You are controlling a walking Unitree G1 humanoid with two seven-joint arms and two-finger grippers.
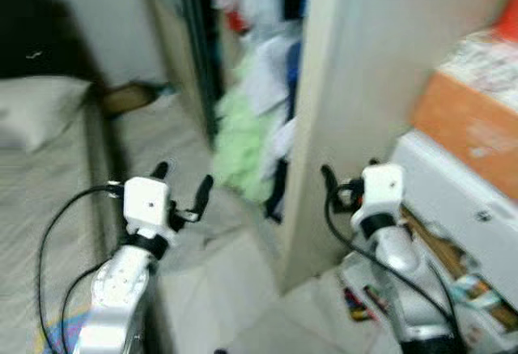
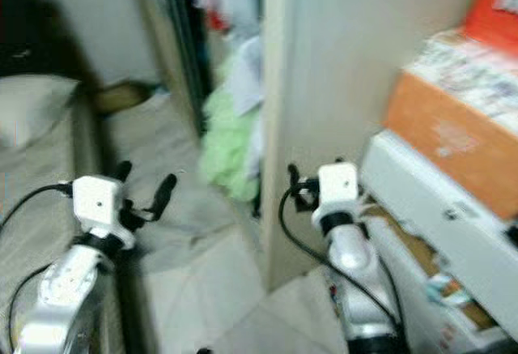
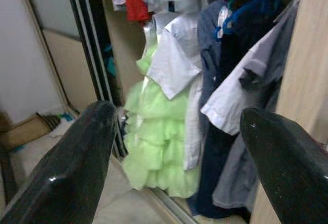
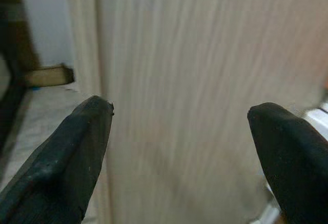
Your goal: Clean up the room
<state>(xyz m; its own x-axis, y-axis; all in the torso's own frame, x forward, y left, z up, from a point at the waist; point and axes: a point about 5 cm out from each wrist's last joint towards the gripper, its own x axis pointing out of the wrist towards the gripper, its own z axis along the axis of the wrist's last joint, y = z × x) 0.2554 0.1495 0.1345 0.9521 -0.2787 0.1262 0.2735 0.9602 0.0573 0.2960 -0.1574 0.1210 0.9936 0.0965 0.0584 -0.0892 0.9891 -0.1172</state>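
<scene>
Your left gripper (image 1: 184, 184) sits in the lower left of the left eye view with its fingers spread apart and nothing between them; your right gripper (image 1: 348, 177) is at lower centre-right, also spread and empty. Both are raised out in front of you, which I'd read as a carrying-ready posture while you approach, not a grasp. The frame is blurred, so you are probably moving. Between the grippers, in the upper centre, the open wardrobe (image 1: 243, 62) shows hanging clothes and a pale green ruffled dress (image 1: 243, 139) hanging down towards the tiled floor (image 1: 218, 289). A bed with a pillow (image 1: 36, 111) fills the left edge. At the right edge, an orange box (image 1: 465, 119) rests on a white storage unit (image 1: 461, 200), with small clutter on the floor at lower right.

The right eye view shows the same layout, with the wardrobe's pale wooden side panel (image 2: 324, 87) standing between your right gripper and the clothes.

In the left wrist view, the two black fingers frame the green dress at centre and a white shirt (image 3: 171, 60) and grey shirts on blue hangers at upper right. That arm is aimed at the clothes, likely your next thing to tidy.

In the right wrist view, the fingers stand wide apart, facing the wooden panel close up.
</scene>
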